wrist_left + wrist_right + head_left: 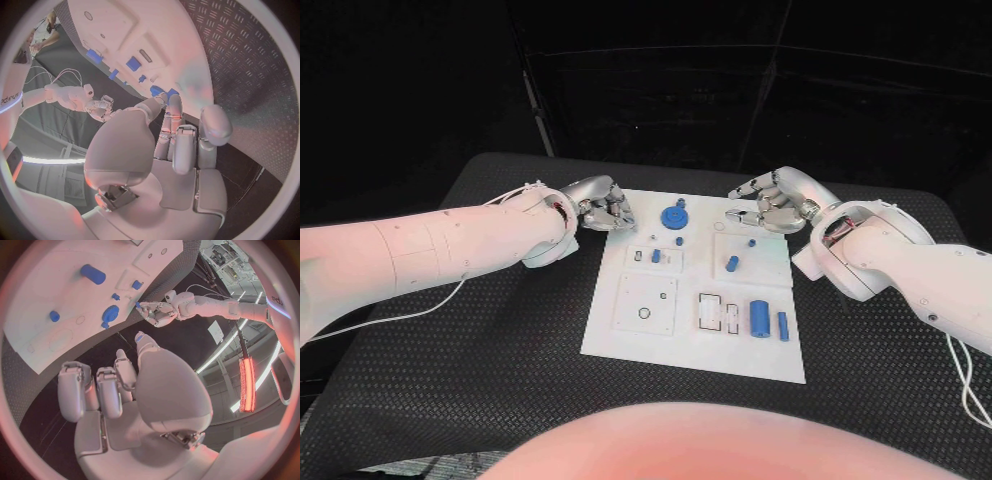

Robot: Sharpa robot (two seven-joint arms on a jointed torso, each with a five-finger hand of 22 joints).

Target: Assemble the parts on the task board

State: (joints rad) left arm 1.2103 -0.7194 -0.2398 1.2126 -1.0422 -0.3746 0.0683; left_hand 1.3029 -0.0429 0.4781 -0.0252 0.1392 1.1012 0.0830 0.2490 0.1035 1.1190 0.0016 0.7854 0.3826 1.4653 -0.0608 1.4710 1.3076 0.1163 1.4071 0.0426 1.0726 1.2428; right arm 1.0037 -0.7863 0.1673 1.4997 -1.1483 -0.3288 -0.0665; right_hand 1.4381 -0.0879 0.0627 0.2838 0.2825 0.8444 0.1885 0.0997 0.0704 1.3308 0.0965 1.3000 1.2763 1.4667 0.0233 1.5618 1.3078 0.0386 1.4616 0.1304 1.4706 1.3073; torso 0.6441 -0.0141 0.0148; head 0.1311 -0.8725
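The task board (pixel 692 345) lies flat at the table centre, presumably so both arms reach it equally. On its near half sit a large blue cylinder (pixel 760 318) and a slimmer blue peg (pixel 783 324), beside rectangular recesses. Further in stand a short blue peg (pixel 733 264) and smaller blue pieces. Near the far edge rests a round blue knob (pixel 674 215). The left hand (pixel 597 207) hovers at the board's far left corner, fingers curled, holding nothing. The right hand (pixel 776 200) hovers at the far right corner, likewise curled and empty, probably staged for a pick.
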